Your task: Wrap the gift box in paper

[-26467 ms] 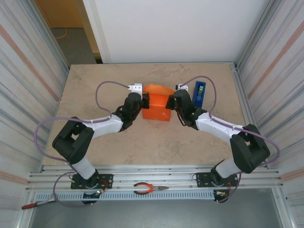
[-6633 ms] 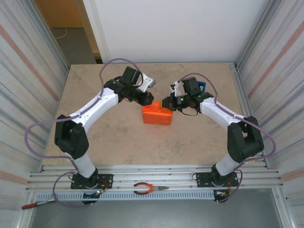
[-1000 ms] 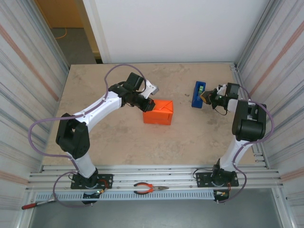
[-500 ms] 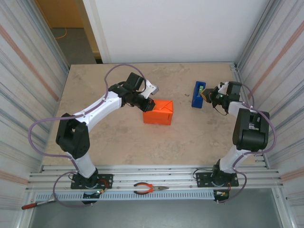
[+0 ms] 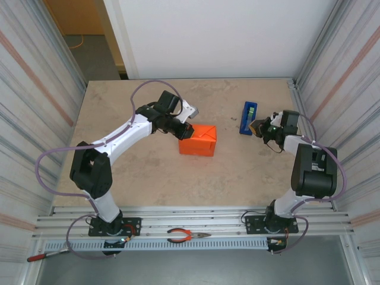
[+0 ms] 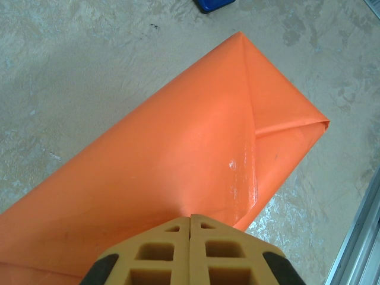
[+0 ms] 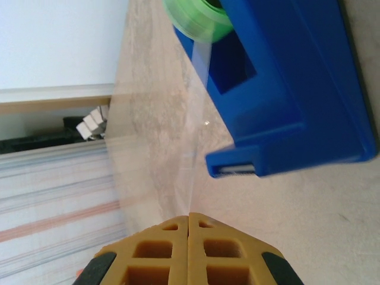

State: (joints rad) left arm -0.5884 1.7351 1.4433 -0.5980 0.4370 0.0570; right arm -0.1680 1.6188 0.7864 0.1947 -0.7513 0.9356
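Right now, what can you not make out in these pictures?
- Box: top and left wrist views, wrapped in paper.
- Paper's near end: left wrist view, behind the left fingers, cut by the bottom edge.
- Tape dispenser: right wrist view, cut by the top edge.
- End of tape: right wrist view, between the right fingers.

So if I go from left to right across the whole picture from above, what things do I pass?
Red-handled metal tool → small oblong gift box wrapped in orange paper → narrow blue plastic tape dispenser. The orange-handled pliers sit level with the box, so I left them out.
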